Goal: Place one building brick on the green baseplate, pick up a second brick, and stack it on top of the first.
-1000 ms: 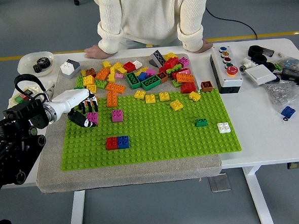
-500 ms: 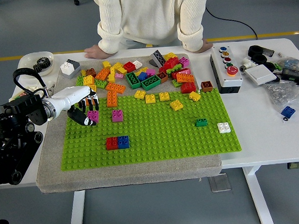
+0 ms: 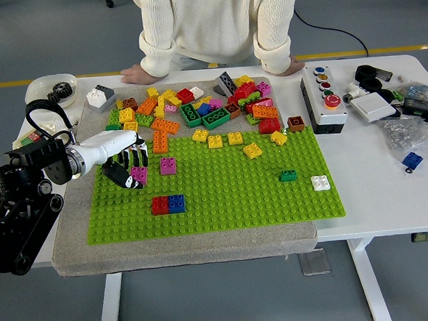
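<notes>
Left hand [image 3: 127, 160] is over the left end of the green baseplate [image 3: 223, 196] with a magenta brick [image 3: 138, 174] in its fingers.

Head view: the fingers [image 3: 138, 154] are curled down around that magenta brick, pinching it just above the plate's studs near its left edge. A second magenta brick [image 3: 168, 165] sits on the plate just to the right, and a red and blue pair [image 3: 168, 204] is nearer the front. The loose brick pile [image 3: 196, 107] lies along the far side of the plate, on the grey mat [image 3: 183, 251] covering the white bench [image 3: 390, 193]. A person in a cream sweater leans both hands [image 3: 284, 67] on the far edge.
</notes>
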### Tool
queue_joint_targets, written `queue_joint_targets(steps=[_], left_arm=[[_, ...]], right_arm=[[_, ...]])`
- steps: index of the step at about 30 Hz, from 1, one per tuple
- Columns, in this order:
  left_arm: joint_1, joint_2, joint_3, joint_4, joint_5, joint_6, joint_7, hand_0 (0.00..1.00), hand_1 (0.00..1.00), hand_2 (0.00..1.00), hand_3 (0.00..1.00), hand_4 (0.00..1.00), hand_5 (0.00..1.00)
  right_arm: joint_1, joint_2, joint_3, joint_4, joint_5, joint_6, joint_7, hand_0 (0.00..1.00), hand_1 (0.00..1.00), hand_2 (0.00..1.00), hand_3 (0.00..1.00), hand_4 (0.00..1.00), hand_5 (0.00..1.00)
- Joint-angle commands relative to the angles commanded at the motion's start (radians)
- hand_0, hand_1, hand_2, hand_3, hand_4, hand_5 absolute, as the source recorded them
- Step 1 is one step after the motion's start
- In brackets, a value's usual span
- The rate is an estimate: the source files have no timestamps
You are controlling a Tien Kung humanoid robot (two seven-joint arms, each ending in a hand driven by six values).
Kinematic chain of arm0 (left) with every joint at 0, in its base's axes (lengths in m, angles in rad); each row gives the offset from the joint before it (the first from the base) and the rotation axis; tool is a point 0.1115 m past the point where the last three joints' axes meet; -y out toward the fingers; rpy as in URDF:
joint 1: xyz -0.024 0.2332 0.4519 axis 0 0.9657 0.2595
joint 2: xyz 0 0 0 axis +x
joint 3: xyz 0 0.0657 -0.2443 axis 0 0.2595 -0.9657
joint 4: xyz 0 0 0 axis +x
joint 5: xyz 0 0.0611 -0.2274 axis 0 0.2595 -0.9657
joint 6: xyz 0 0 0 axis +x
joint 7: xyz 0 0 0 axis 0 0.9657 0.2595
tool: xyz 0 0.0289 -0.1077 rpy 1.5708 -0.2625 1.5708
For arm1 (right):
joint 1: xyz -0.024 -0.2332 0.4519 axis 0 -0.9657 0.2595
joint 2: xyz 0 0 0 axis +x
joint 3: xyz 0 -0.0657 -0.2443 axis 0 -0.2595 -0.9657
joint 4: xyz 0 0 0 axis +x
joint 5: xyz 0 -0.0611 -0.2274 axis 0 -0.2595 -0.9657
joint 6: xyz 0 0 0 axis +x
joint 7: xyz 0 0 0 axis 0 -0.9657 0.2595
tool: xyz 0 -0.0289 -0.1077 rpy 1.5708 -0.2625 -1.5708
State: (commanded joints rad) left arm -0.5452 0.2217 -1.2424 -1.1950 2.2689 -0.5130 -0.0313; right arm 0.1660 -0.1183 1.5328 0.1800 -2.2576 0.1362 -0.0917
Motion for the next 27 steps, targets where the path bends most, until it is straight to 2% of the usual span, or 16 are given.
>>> queue_joint_targets(steps=[12, 20, 27], left_arm=[[0.000, -0.022, 0.009, -0.001, 0.000, 0.014, 0.014, 0.389, 0.367, 0.380, 0.453, 0.879, 0.002], [0.000, -0.043, 0.007, -0.005, 0.000, -0.002, 0.038, 0.388, 0.368, 0.381, 0.455, 0.880, 0.002], [-0.003, -0.050, 0.003, -0.014, 0.000, -0.022, 0.054, 0.388, 0.366, 0.380, 0.453, 0.880, 0.002]], right_arm=[[-0.001, 0.000, -0.002, 0.000, -0.001, 0.001, 0.000, 0.740, 0.642, 0.714, 0.597, 0.830, 0.410], [0.000, -0.001, -0.004, 0.000, -0.002, 0.001, 0.000, 0.740, 0.641, 0.714, 0.596, 0.830, 0.410], [0.000, -0.001, -0.002, 0.000, -0.002, 0.001, -0.001, 0.740, 0.641, 0.714, 0.596, 0.829, 0.410]])
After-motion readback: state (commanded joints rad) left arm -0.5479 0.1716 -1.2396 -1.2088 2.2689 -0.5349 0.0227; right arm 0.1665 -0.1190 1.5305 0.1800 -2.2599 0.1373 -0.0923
